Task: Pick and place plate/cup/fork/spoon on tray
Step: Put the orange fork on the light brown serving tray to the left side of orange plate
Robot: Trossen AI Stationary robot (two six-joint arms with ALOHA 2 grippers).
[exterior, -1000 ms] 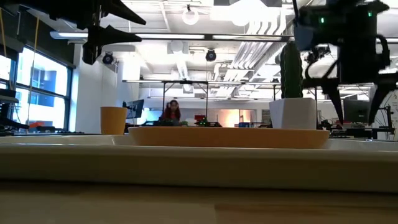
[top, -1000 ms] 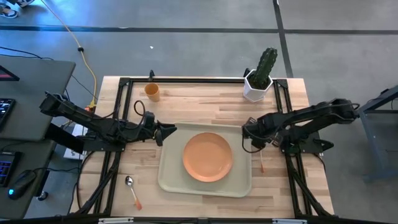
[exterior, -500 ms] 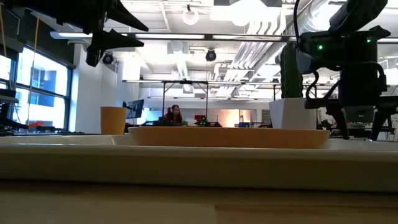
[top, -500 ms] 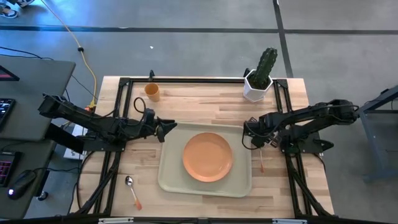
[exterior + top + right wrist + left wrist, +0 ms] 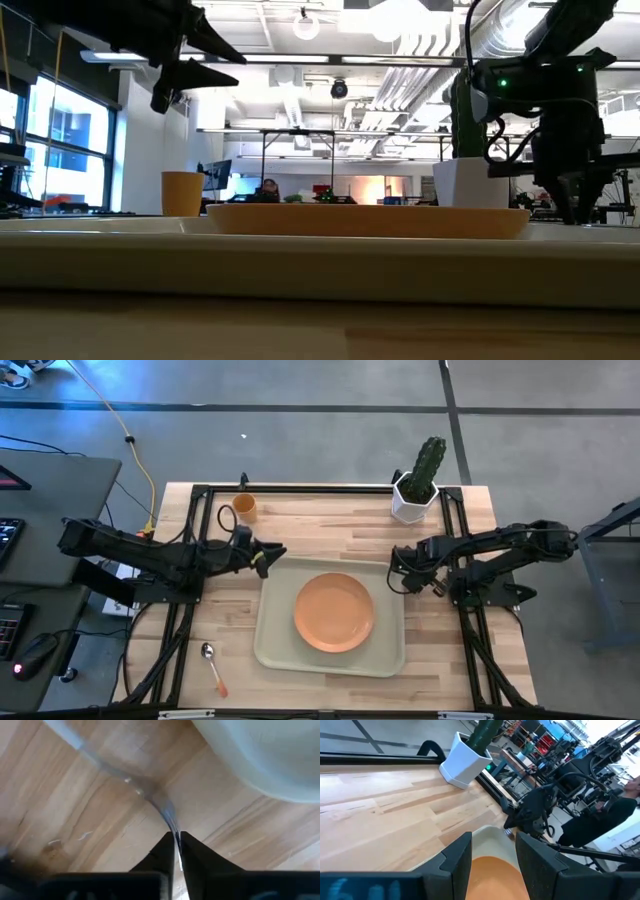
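Observation:
The orange plate [image 5: 334, 612] lies in the pale tray [image 5: 275, 645]. Just right of the tray's far right corner, my right gripper [image 5: 405, 582] points down at the table, shut on the fork [image 5: 150, 795]; only the fork's silver metal shows, in the right wrist view. My left gripper [image 5: 268, 557] hangs open, high over the tray's far left corner, with nothing between its fingers [image 5: 455, 860]. The orange cup [image 5: 245, 508] stands upright at the far left. The spoon [image 5: 212, 665] lies flat near the front left. My right gripper pinches the fork's thin silver metal part [image 5: 172, 827] between its two fingertips, coming from above and pointing down. The metal runs on from the fingers over the wood beside the tray's corner. Lifted or lying on the table, I cannot tell; the handle is hidden.
A white pot with a cactus [image 5: 415, 495] stands at the far right. Black frame rails [image 5: 300, 488] run along the table's edges. Bare wood lies between the cup and the pot.
My right gripper has come down to the table beside the tray's far right corner and shut on the fork. The fork's orange handle, which lay right of the tray, no longer shows in the high view. My left gripper has drifted a little toward the far edge, still open.

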